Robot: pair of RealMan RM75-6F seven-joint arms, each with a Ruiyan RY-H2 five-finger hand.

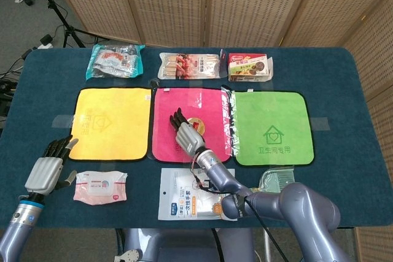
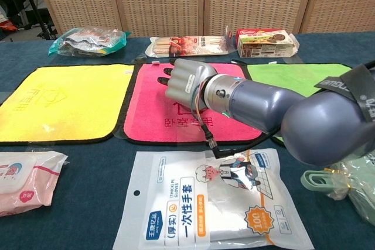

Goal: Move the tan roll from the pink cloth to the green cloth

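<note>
The dark blue tabletop point(image 1: 344, 90) is covered by three cloths in a row: one yellow cloth point(image 1: 110, 121), one pink cloth point(image 1: 212, 105), one green cloth point(image 1: 270, 127). The right hand point(image 1: 186, 133) is stretched over the pink cloth, palm down, fingers point(image 1: 178, 116) spread beside the one tan roll point(image 1: 197, 123) lying there. The left hand point(image 1: 46, 170) is held over the tabletop's near left, fingers loosely apart and empty.

Yellow cloth point(image 1: 112, 122), pink cloth point(image 1: 212, 105), green cloth point(image 1: 270, 128) on dark teal table point(image 1: 344, 90).
</note>
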